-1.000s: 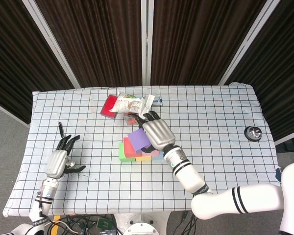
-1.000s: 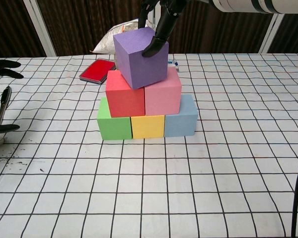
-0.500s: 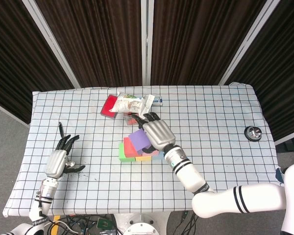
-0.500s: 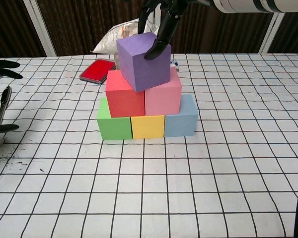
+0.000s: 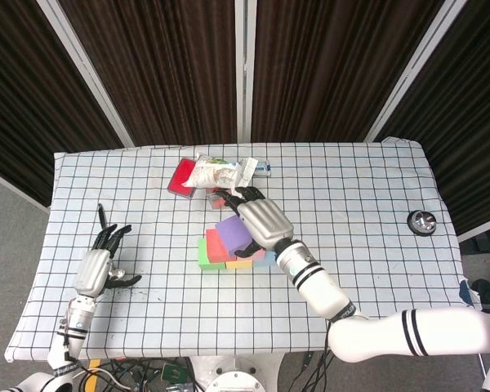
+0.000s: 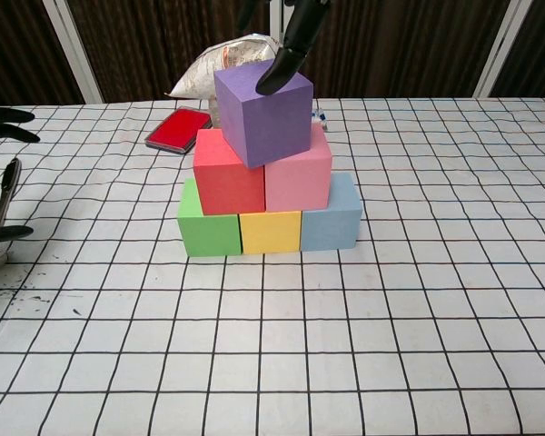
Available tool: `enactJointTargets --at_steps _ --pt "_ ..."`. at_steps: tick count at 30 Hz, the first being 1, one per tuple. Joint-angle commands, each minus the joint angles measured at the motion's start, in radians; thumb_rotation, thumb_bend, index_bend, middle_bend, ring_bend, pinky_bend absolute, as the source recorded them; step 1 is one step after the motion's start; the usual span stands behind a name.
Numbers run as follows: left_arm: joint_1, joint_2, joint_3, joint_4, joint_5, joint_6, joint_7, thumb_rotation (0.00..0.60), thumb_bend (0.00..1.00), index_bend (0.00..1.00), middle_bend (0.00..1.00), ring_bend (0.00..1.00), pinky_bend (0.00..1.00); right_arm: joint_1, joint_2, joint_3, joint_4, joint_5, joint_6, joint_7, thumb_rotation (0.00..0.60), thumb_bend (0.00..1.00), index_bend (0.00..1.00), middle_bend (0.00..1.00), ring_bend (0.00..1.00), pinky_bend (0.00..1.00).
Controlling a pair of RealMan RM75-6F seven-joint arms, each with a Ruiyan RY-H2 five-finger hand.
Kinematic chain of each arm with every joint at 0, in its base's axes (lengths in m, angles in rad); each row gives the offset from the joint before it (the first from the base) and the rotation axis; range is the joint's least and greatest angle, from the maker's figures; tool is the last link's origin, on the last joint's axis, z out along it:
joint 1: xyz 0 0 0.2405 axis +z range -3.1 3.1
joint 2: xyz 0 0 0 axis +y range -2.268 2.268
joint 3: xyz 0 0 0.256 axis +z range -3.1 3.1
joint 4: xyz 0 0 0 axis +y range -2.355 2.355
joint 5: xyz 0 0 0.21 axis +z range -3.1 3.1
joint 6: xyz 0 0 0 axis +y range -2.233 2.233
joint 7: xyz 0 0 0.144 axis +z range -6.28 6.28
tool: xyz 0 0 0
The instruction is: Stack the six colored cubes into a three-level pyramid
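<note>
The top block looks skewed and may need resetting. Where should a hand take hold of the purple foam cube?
Probably by the purple foam cube's two opposite upright faces, coming from above: it sits twisted on the red cube and pink cube, so its underside is blocked.

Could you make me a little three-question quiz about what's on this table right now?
1. True or false: the purple cube sits on top of the red cube and pink cube.
2. Which colour is in the middle of the bottom row: A green, B yellow, C blue?
3. Which robot hand is at the purple cube?

Key: 1 true. 2 B, the yellow cube. 3 the right robot hand; the left robot hand rests apart.
</note>
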Motion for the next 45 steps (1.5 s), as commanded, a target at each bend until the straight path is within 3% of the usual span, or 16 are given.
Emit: enactJointTargets --at_steps 1,6,11,17,26,45 --pt "-0.001 0.000 0.001 -0.002 0.001 -0.001 0.001 0.600 0.00 0.09 0.13 0.00 0.01 -0.049 0.113 0.040 0.023 -0.085 -0.174 0.126 0.600 0.00 0.00 0.13 0.00 0.00" --pt "-0.007 -0.004 0.003 -0.006 0.005 -0.008 0.010 0.600 0.00 0.09 0.13 0.00 0.01 -0.101 0.202 0.058 0.134 -0.265 -0.433 0.270 0.600 0.00 0.00 0.10 0.00 0.00" --pt "-0.009 -0.007 0.005 -0.010 0.005 -0.013 0.023 0.600 0.00 0.09 0.13 0.00 0.01 -0.132 0.187 0.067 0.244 -0.443 -0.552 0.368 0.600 0.00 0.00 0.10 0.00 0.00" --pt "-0.007 -0.007 0.005 -0.011 0.001 -0.014 0.024 0.600 0.00 0.09 0.13 0.00 0.01 -0.133 0.160 0.059 0.308 -0.548 -0.583 0.438 0.600 0.00 0.00 0.11 0.00 0.00" --pt "-0.006 -0.007 0.010 -0.005 0.009 -0.008 0.015 0.600 0.00 0.09 0.13 0.00 0.01 -0.132 0.138 0.040 0.312 -0.658 -0.581 0.512 0.600 0.00 0.00 0.12 0.00 0.00" --pt "-0.003 -0.003 0.007 -0.003 0.007 -0.003 0.008 0.600 0.00 0.09 0.13 0.00 0.01 -0.081 0.076 -0.011 0.360 -0.742 -0.556 0.581 0.600 0.00 0.00 0.19 0.00 0.00"
